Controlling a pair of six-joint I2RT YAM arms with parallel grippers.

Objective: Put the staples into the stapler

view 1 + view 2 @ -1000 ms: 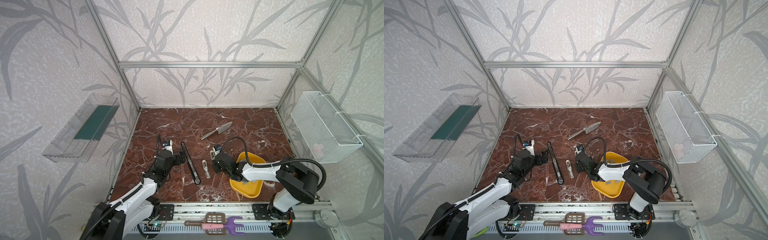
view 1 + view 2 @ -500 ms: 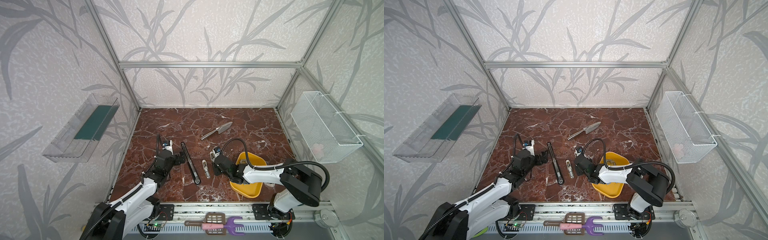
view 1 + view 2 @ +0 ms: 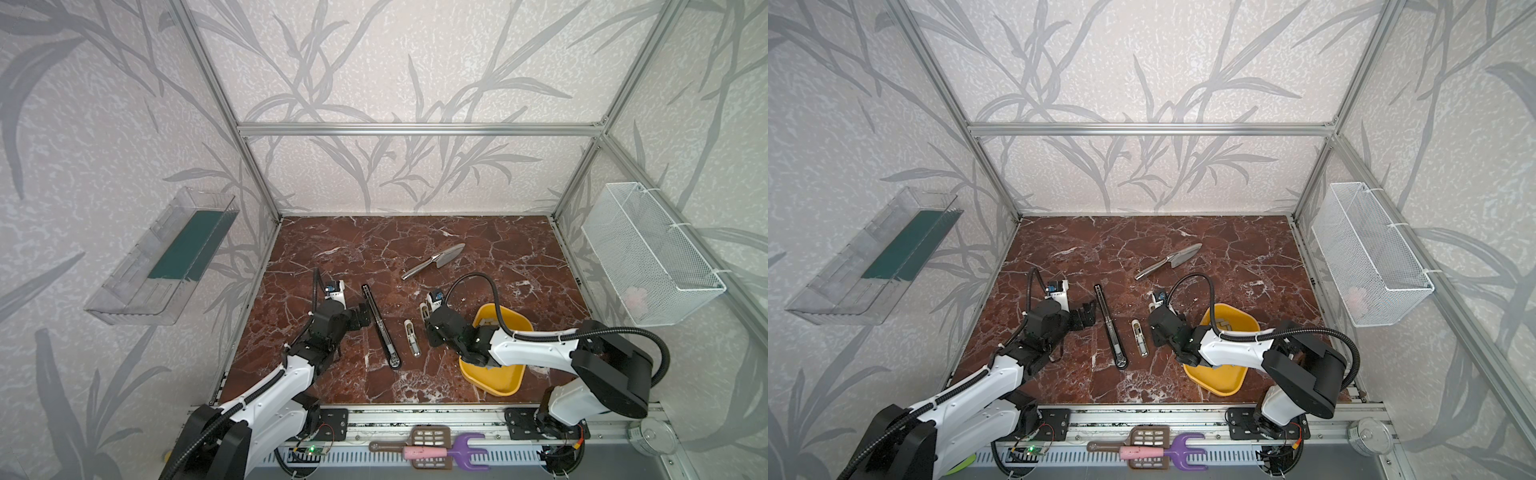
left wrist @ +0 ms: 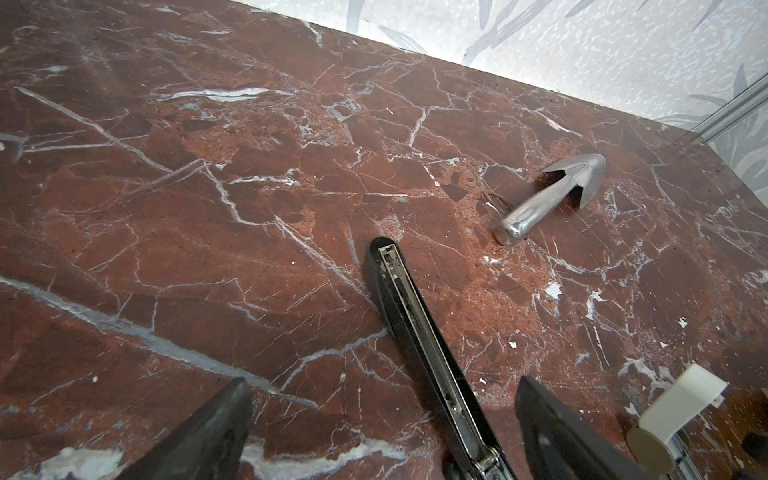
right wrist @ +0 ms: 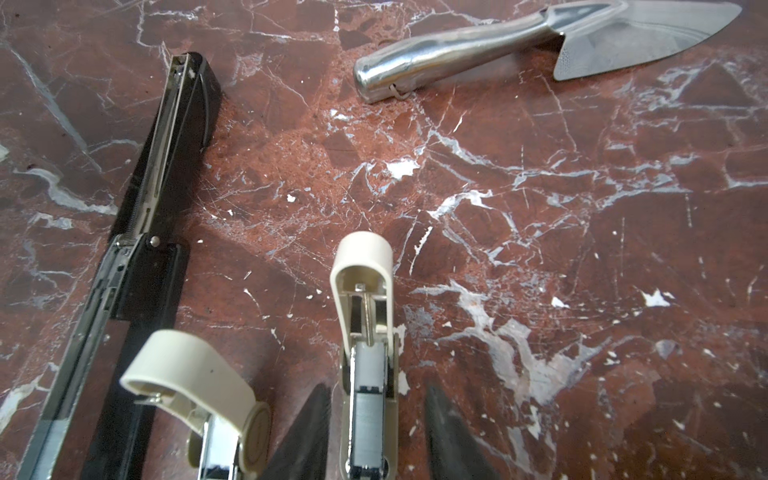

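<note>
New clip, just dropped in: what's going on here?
The right gripper hangs with open fingers either side of a small beige stapler. That stapler lies opened on the marble table, with what looks like a strip of staples in its channel. The left gripper, wide open, hangs above the table to the left of the long black stapler, also opened flat, without clamping it. Loose staples sit in the yellow tray at the right. A second beige stapler lies beside the first.
</note>
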